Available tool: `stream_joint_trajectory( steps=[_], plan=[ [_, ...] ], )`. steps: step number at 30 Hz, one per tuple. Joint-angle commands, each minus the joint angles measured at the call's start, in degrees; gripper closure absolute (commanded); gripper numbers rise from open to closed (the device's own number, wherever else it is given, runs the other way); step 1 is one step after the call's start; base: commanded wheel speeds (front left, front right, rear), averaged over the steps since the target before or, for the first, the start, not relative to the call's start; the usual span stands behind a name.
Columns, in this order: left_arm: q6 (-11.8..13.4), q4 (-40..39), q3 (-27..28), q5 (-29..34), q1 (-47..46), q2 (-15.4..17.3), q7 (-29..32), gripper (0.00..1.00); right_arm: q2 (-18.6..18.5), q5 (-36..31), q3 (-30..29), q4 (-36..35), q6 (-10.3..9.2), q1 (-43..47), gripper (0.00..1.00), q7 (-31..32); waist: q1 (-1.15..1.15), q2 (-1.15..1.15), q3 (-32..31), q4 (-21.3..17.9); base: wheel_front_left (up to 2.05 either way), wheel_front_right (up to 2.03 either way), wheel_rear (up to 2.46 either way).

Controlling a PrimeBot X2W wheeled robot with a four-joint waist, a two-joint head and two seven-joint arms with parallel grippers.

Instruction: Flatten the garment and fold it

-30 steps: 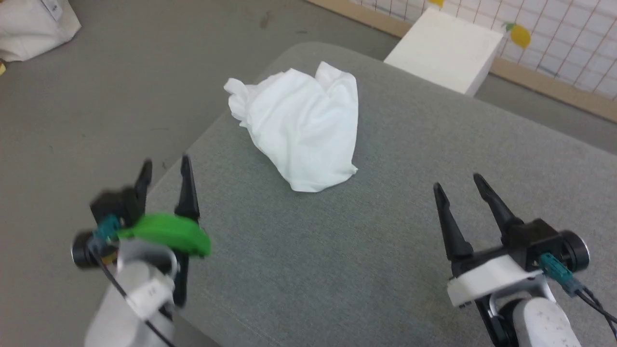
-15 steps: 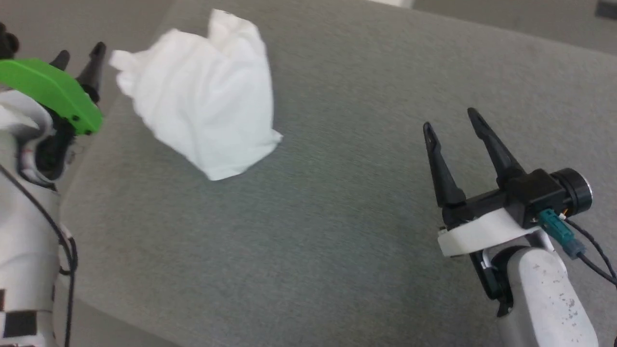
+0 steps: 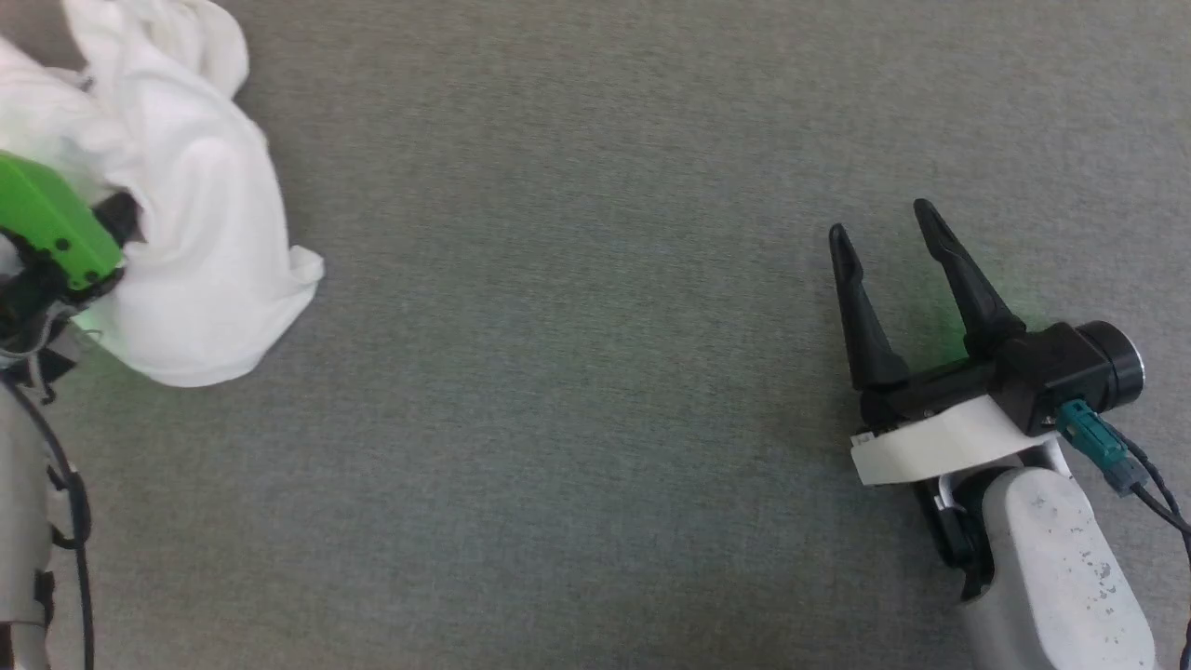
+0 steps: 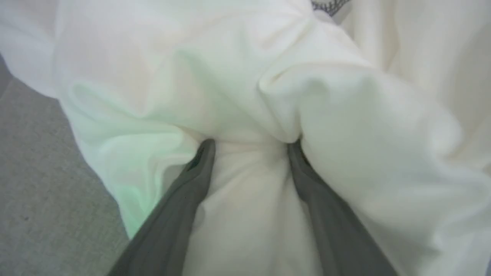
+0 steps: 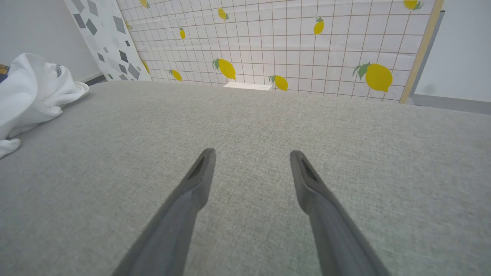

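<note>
On grey cushion (image 3: 595, 372): garment (image 3: 195, 242) crumpled, white, bunched.

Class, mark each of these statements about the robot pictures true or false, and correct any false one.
1. The garment lies crumpled, not flat. True.
2. The right claw is shut on the garment. False: it is open and empty over the bare grey surface, apart from the garment.
3. The left claw is open and pushed into the garment's folds. True.
4. The gridded wall bears strawberries. False: it bears lemons.
</note>
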Motion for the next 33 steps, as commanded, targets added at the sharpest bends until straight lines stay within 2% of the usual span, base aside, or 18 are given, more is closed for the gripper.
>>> stream_joint_trajectory(
  steps=[1,2,3,4,8,13,17,24,33],
  plan=[
    [-0.3,0.3,-1.3,-0.4,2.0,-1.4,0.5,0.00,0.0,0.5,-0.1,0.4,-0.09,-1.2,0.00,-0.6,0.00,-0.01,2.9,-3.5,0.00,0.00,0.00],
    [-0.4,0.0,-1.4,-0.3,2.1,-1.5,0.1,0.51,0.0,0.5,-0.1,0.6,-0.09,-1.2,0.00,-0.7,0.00,-0.01,2.4,-3.3,0.00,0.00,0.00],
    [-0.8,-0.4,-1.6,0.2,2.1,-1.3,-0.9,0.89,0.0,0.6,-0.1,0.8,-0.09,-1.2,0.00,-0.8,0.00,-0.01,1.8,-3.1,0.00,0.00,0.00],
    [-1.0,-0.7,-1.8,1.1,2.1,-1.0,-2.4,1.00,0.0,0.6,-0.1,1.1,-0.09,-1.1,0.00,-0.9,0.00,-0.01,1.0,-2.8,0.00,0.00,0.00],
    [-1.5,-2.3,-2.9,7.7,0.4,1.5,-14.6,1.00,0.0,0.8,-0.1,2.4,-0.09,-0.3,0.00,-1.2,0.00,-0.01,-3.4,-1.6,0.00,0.00,0.00],
    [-0.2,-3.3,-3.7,16.0,-3.6,3.6,-33.5,1.00,0.0,1.7,-0.6,4.1,-0.09,1.9,0.00,-1.5,0.00,-0.01,-11.0,-0.1,0.00,0.00,0.00],
    [0.5,-4.6,-5.2,20.8,-7.7,4.7,-42.8,1.00,0.0,2.6,-1.2,4.9,-0.09,3.7,0.00,-1.7,0.00,-0.01,-16.5,0.4,0.00,0.00,0.00],
    [-1.2,-8.7,-10.1,24.9,-13.8,3.8,-46.8,1.00,0.0,4.3,-2.1,5.7,-0.09,7.4,0.00,-1.8,0.00,-0.01,-23.6,-1.2,0.00,0.00,0.00],
    [-3.9,-13.4,-16.0,24.0,-17.8,-2.7,-45.1,1.00,0.0,4.8,-2.6,5.8,-0.09,10.3,0.00,-1.2,0.00,-0.01,-29.4,-8.1,0.00,0.00,0.00]
  ],
)
